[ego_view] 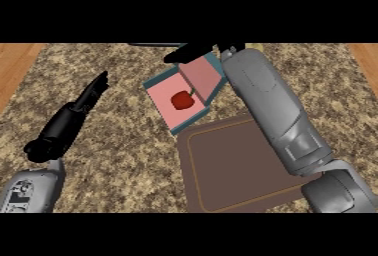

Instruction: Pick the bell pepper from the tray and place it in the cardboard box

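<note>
Red bell pepper (181,100) lies in cardboard box (209,75); brown tray (229,170) adjoins.

Worktop (111,150): mottled brown-beige granite-look surface, wood strips at far left and far right edges. Directly on it: brown tray (236,170), flat, lower centre; cardboard box (184,95) with teal outer walls and pink interior, just beyond the tray's far corner, set askew.

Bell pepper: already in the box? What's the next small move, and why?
Probably draw the right hand back from the cardboard box. The bell pepper lies on the box's pink floor with no fingers on it, and the brown tray no longer holds it. The left hand rests open at the left.
</note>
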{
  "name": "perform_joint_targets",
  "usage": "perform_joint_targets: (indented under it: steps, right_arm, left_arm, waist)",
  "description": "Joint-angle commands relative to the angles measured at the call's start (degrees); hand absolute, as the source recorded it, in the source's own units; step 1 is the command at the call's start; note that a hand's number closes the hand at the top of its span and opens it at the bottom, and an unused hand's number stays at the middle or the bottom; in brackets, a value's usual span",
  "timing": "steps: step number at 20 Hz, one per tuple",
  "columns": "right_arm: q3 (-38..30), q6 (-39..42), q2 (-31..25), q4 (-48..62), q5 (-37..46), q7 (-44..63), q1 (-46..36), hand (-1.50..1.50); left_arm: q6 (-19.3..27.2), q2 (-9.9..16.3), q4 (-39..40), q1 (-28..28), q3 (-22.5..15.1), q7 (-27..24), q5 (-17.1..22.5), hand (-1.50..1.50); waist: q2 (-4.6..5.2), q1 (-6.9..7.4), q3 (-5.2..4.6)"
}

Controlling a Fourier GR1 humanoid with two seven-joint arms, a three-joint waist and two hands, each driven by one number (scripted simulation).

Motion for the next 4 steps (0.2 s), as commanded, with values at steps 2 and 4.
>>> perform_joint_targets:
  steps: [2,4]
  right_arm:
    - [-7.89,-0.87,-3.10,2.77,-5.49,-5.91,2.57,-1.50]
    - [-8.68,-3.24,-2.42,4.80,-5.06,-11.27,4.67,-1.50]
  left_arm:
    - [0.10,-0.44,-2.13,-1.50,-0.41,2.99,-0.01,0.00]
    - [0.60,-0.83,-0.50,0.62,-1.35,-0.96,-1.74,0.00]
  waist:
    - [-0.01,0.32,-0.07]
    - [0.16,0.49,-0.11]
